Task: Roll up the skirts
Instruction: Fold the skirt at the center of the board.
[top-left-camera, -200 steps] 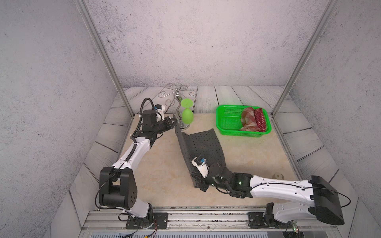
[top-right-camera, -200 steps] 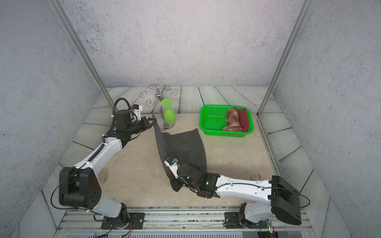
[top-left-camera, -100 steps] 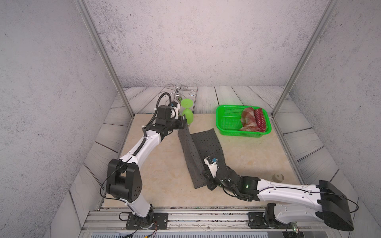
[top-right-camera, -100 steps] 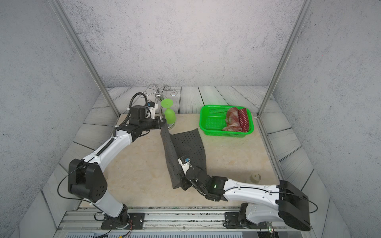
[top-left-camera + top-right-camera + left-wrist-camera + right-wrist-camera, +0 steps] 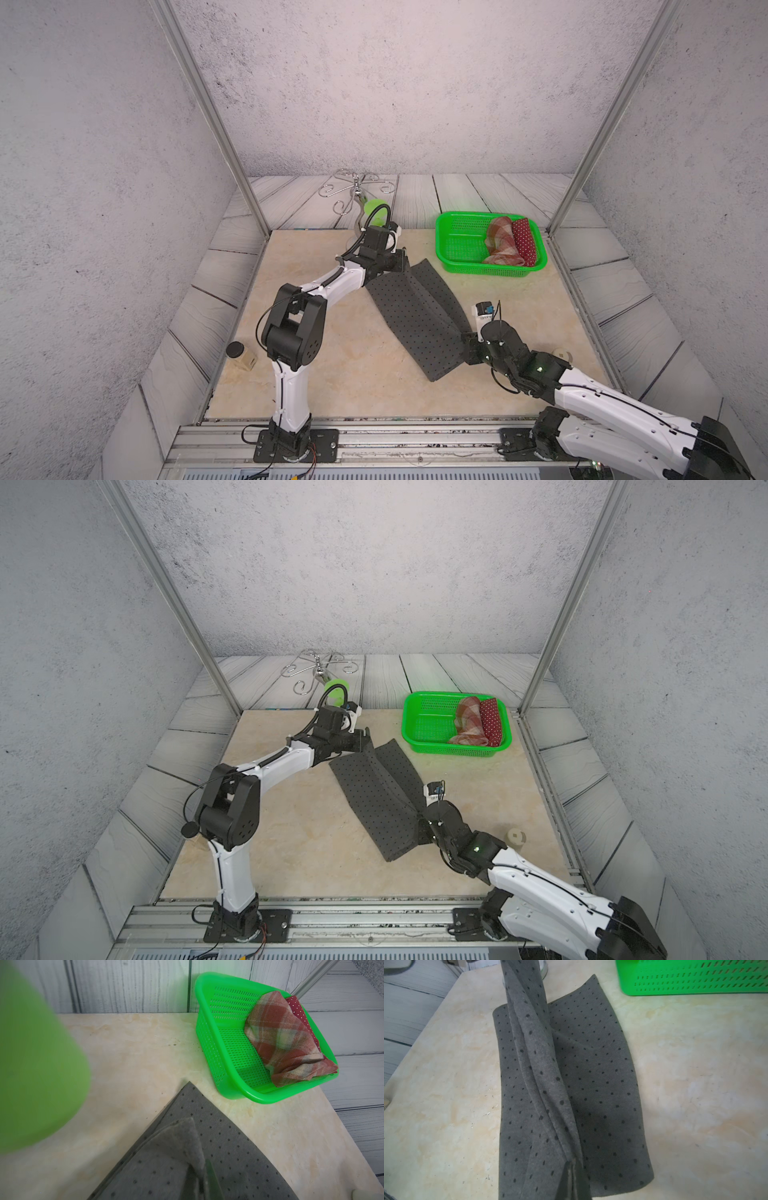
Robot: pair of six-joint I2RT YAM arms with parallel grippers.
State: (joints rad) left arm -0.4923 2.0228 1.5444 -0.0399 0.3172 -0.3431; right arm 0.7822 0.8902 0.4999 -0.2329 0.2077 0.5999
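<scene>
**Item 1.** We record one dark grey soft-cloth skirt with small black dots (image 5: 419, 322). It lies aslant across the middle of the beige marble-patterned tabletop (image 5: 332, 374), from near the basket's front left corner toward the front edge. One layer stands up as a ridge strung between both claws.

**Item 2.** Left gripper (image 5: 402, 266): jaws pinched tight on the far corner of that ridge.

**Item 3.** Right gripper (image 5: 467, 348): jaws clamped on the near end of the same ridge.

**Item 4.** Bright green perforated plastic basket (image 5: 490, 271), at the far right corner of the tabletop. In its right half we find a rolled red-brown plaid skirt (image 5: 500, 243). Touching it, against the right wall, is a rolled dark red skirt with white dots (image 5: 524, 243).

**Item 5.** Silver wire stand with curled arms (image 5: 353, 193), at the far edge.

**Item 6.** Small pale wooden block with a black round cap (image 5: 243, 357), at the left edge.

**Item 7.** White tag on the right wrist camera (image 5: 482, 318): its print is too small for us to read.
</scene>
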